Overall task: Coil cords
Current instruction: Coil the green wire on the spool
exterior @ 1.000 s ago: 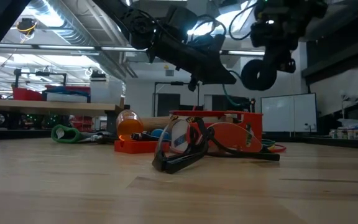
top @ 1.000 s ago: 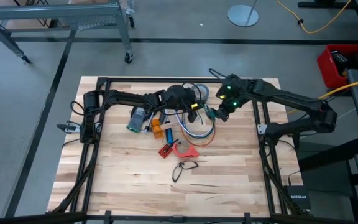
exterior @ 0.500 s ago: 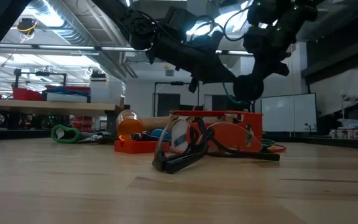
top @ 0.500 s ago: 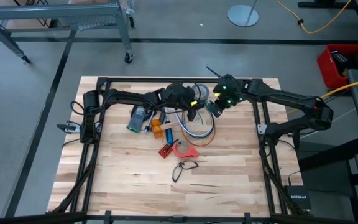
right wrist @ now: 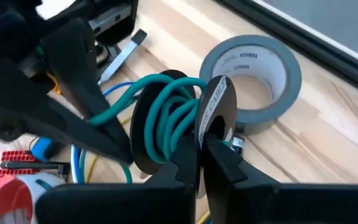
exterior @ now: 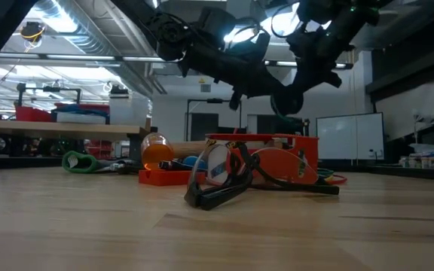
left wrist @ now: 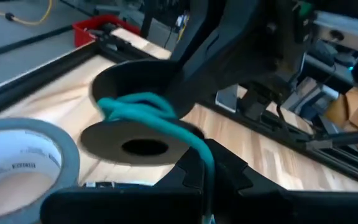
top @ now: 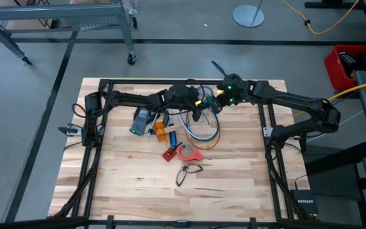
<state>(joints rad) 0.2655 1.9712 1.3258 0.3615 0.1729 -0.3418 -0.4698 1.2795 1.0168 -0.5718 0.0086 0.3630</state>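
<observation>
Beside the grey tape roll [right wrist: 253, 74], the right pincer [right wrist: 199, 163] clamps a black spool [right wrist: 213, 115] wound with teal cord [right wrist: 166, 118]; the left pincer [left wrist: 205, 180] grips that cord's end above the cords [top: 199, 130].

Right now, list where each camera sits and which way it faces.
High view: above the table, looking straight down; both arms, left tool and right tool show.
Low view: at table-top height, looking level past the glasses; arms enter from above.
Left wrist view: on that wrist, facing the teal cord and black spool; own fingers show.
Right wrist view: on that wrist, facing the spool; own fingers clamp it.
Both wrist views share spool and grey tape roll.
</observation>
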